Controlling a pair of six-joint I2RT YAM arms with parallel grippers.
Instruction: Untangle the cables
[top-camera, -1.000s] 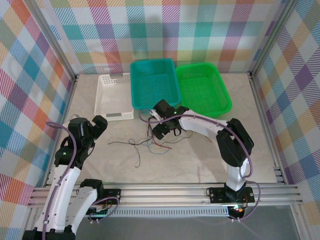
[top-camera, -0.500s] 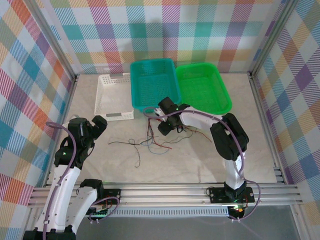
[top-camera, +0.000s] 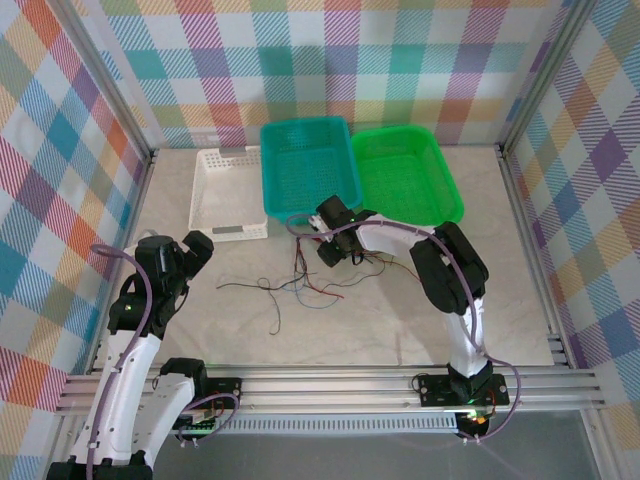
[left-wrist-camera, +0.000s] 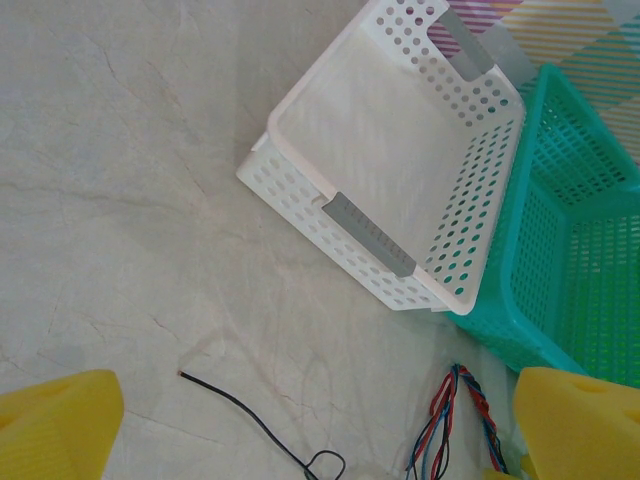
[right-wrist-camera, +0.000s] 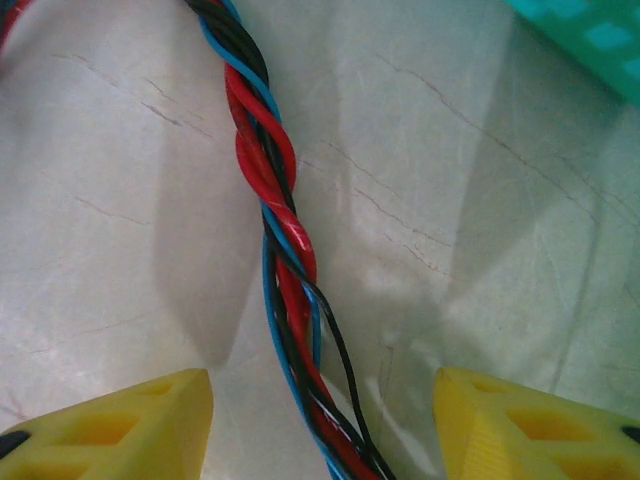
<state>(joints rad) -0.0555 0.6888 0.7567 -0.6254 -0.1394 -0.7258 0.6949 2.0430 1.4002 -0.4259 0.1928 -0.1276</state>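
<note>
Close up, the cables (right-wrist-camera: 280, 250) read as a tight braid of thin red, blue and black wires wound around one another. The braid lies on the pale marbled table (right-wrist-camera: 480, 230) just in front of the teal basket (top-camera: 310, 165), with loose red, blue and dark strands fanning out from it toward the table's middle. The right gripper (right-wrist-camera: 320, 425) stands partly open astride the braid, a yellow finger on each side clear of the wires and gripping nothing, while the left gripper (left-wrist-camera: 320, 420) hangs spread wide and empty near the white basket (left-wrist-camera: 400, 170).
</note>
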